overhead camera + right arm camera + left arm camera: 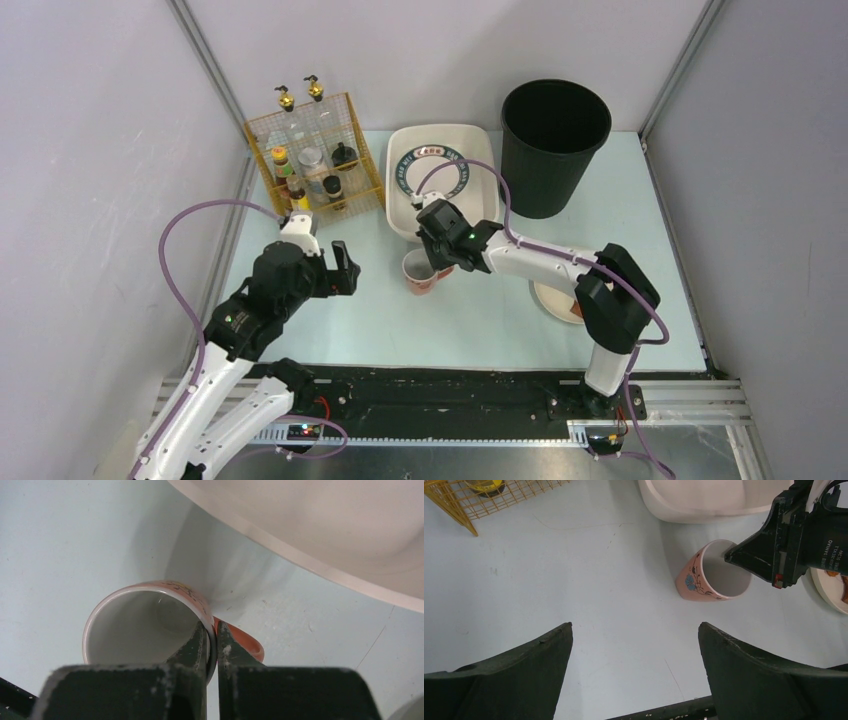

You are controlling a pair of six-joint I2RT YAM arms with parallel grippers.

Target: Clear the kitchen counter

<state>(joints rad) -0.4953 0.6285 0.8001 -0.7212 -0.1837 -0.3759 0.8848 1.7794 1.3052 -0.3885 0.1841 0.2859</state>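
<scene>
Table [480,320], pale mint: carries black bin [550,165], white basin [394,200] holding a patterned plate [432,152], and yellow bottle rack [368,160].

Judged partway: small plate [553,298] and pink mug [130,625] not yet cleared; mug is just beside basin.

Right pincer [211,635] nipped on mug wall, one finger inside and one by handle. Wrist views only; overhead, arm hides it.

Left pincer [635,625] wide apart, empty.

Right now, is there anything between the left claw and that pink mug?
Nothing: in the left wrist view only bare kitchen counter lies between the left gripper and the pink mug.
</scene>
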